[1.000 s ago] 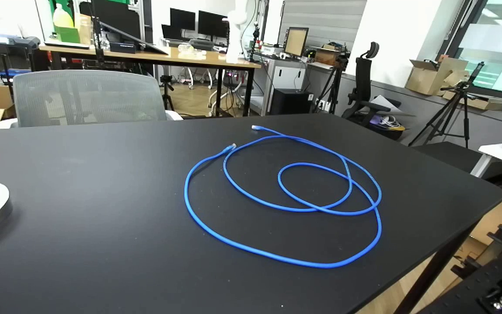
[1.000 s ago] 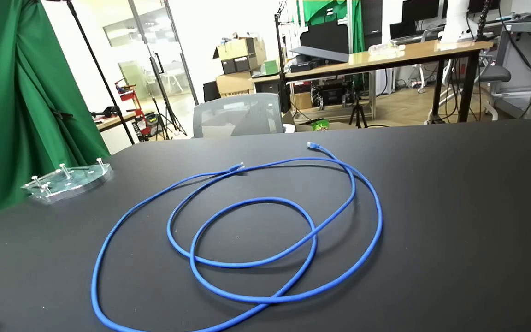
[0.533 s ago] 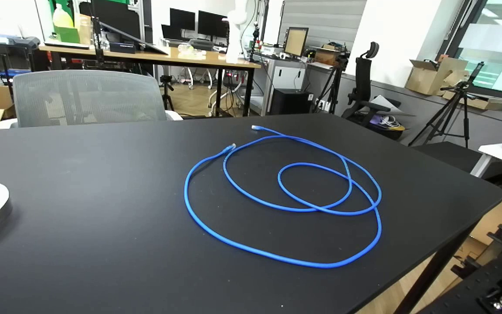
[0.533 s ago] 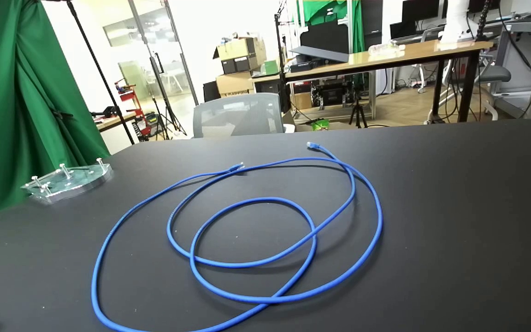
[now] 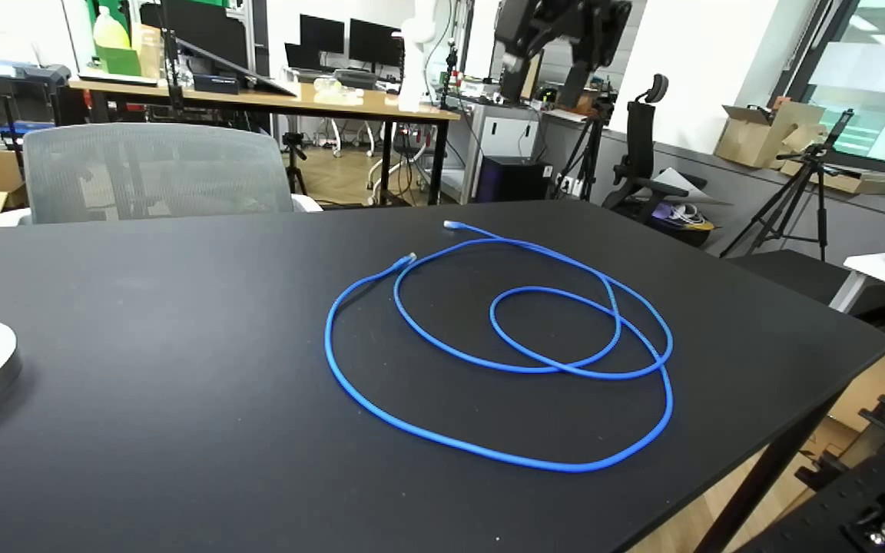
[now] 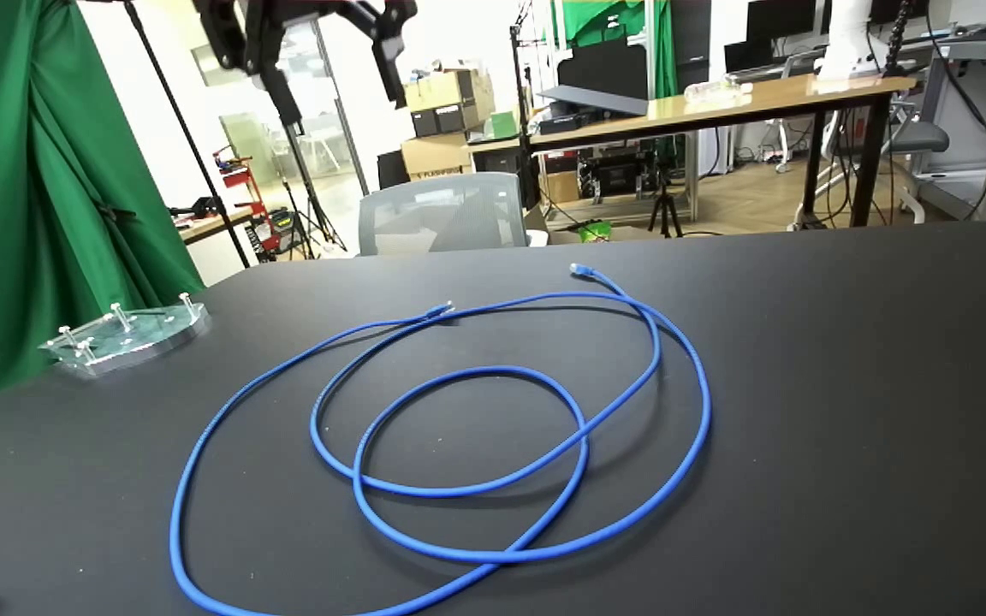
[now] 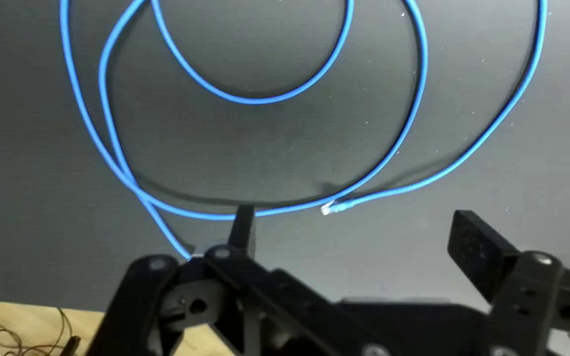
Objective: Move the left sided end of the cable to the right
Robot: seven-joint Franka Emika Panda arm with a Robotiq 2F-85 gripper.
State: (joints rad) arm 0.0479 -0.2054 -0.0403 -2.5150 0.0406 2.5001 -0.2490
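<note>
Closest to me is the black surface (image 5: 143, 346), with the blue cable (image 5: 563, 368) sprawled across it in big loose loops that cross each other in a few spots. The widest loop bulges toward my side. A bit further back on the left, in an exterior view, a clear flat plate (image 6: 138, 334) sits well apart from the cable.

Both ends are on the far half. The left plug tip (image 5: 410, 259) lies snug beside a strand of its own cable, and honestly I can't tell if they touch. The right plug tip (image 5: 451, 225) is nearer the back edge.

High above all that hangs the gripper (image 6: 343, 109), cut off by the top edge in both exterior views, aimed down at the surface and well clear of the cable. Its fingers (image 7: 480, 249) are spread wide, big gap between the two, tips looking a little slanted in an exterior view. In the wrist view the left plug tip shows between them, down on the surface, while the other tip sits half lost against the gripper's dark body.

Behind everything there's a grey mesh chair (image 5: 158, 169) by the back edge, then a wooden desk (image 6: 775, 96), then some dark monitors (image 5: 375, 42) way at the back.
</note>
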